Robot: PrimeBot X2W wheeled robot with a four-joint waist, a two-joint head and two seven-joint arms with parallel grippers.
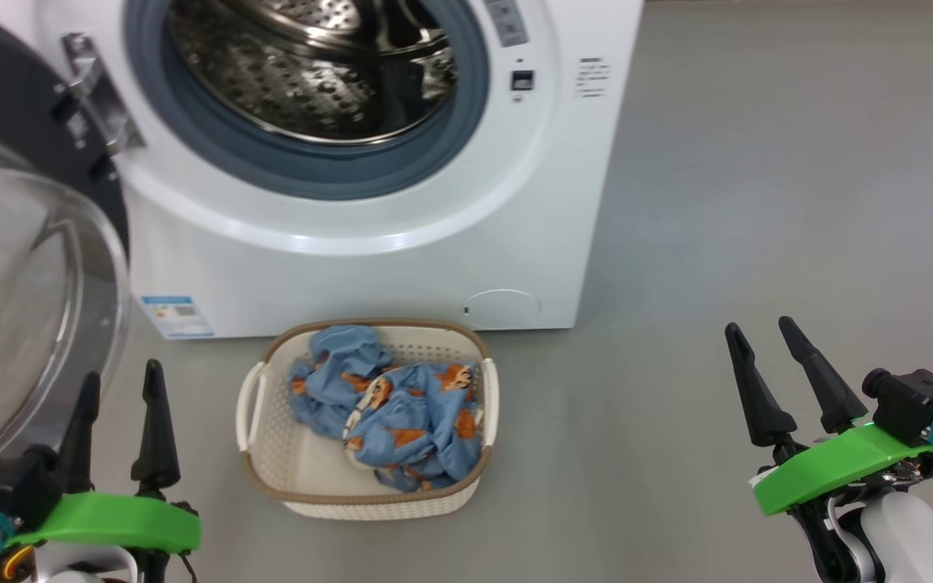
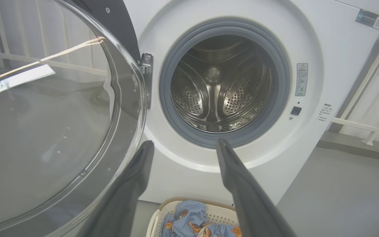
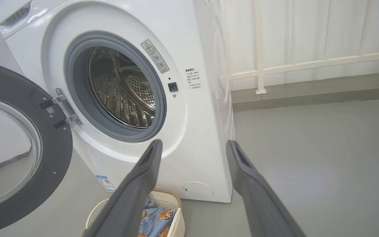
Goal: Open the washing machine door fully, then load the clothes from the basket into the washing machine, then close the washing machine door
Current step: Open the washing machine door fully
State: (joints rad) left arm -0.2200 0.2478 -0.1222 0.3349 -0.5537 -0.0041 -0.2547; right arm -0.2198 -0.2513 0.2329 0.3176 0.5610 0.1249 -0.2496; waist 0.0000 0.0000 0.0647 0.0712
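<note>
Big white box-shaped front-loading washing machine: standing on the plain grey floor, facing the robot, showing its grey rubber gasket and perforated steel drum through the uncovered opening; carrying a small blue label sticker at the lower left of its front.

Large round washing machine door, wide glossy black rim around a clear domed glass centre: hanging swung open on the metal hinge at the left of the opening, glass bulging out on the robot's left.

Small cream-white perforated plastic basket, rounded rectangle with brown woven-look rim and two side handles: sitting on the floor just in front of the machine, below the opening.

Soft light-blue clothes printed with orange-brown cartoon figures: lying crumpled inside the basket, bunched toward its right and rear, leaving bare bottom at the front left.

Left gripper, two long dark fingers on a green mount: hovering at lower left beside the door glass, fingers spread wide, gripping nothing.

Right gripper, same build: hovering at lower right over bare floor, well apart from the basket, fingers spread wide, gripping nothing.
</note>
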